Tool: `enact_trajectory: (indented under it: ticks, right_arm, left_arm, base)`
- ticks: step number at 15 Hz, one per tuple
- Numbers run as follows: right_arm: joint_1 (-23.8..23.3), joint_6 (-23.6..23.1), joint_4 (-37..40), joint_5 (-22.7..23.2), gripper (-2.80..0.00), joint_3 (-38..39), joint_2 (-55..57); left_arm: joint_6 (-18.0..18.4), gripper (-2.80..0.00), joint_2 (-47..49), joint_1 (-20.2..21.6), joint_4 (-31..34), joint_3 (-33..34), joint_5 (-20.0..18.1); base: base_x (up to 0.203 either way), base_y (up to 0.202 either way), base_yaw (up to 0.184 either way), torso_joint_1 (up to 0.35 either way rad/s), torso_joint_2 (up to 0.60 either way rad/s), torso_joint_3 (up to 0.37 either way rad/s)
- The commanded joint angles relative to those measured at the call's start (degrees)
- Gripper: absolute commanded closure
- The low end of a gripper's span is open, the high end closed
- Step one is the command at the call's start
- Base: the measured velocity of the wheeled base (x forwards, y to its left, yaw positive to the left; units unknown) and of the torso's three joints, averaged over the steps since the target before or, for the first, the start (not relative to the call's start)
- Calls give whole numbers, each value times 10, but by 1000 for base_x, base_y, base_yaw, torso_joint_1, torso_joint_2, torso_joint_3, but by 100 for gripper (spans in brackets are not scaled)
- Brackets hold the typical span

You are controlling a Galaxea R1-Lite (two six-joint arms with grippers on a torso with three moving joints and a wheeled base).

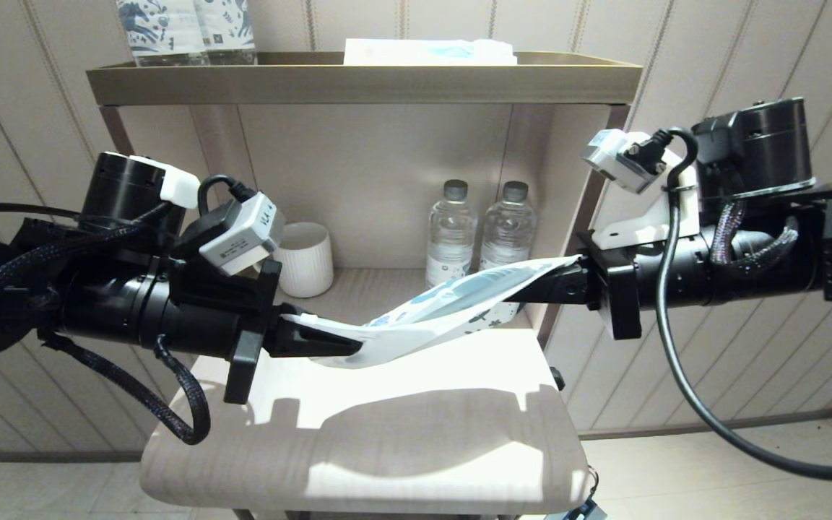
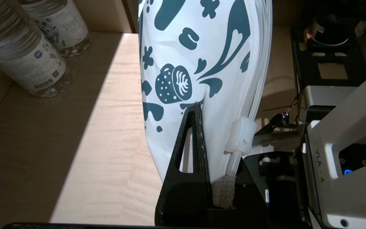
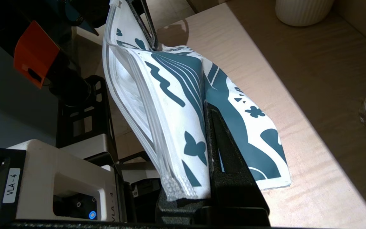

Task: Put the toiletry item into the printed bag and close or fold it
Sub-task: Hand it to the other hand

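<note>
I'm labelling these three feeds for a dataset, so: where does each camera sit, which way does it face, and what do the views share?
Head view: on the robot's head, looking forward and down at the table and shelf; both arms show, left gripper and right gripper stretching the printed bag between them.
Left wrist view: behind the left gripper, facing along the bag toward the water bottles.
Right wrist view: behind the right gripper, facing the opposite way, toward the white cup.
Shared: all three show the bag.
</note>
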Motion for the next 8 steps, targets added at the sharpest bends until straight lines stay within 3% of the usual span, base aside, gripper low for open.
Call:
enact_trajectory:
  ticks: [1, 8]
  right_arm:
    - [-2, -1, -1, -1, 0, -1, 1]
    - [-5, -1, 4, -10, 0, -2, 2]
  left_arm:
    - [2, 0, 1, 0, 0, -7, -3]
    - [-6, 0, 2, 0, 0, -24, -4]
  base:
    - [0, 0, 0, 0, 0, 0]
    - [0, 0, 0, 0, 0, 0]
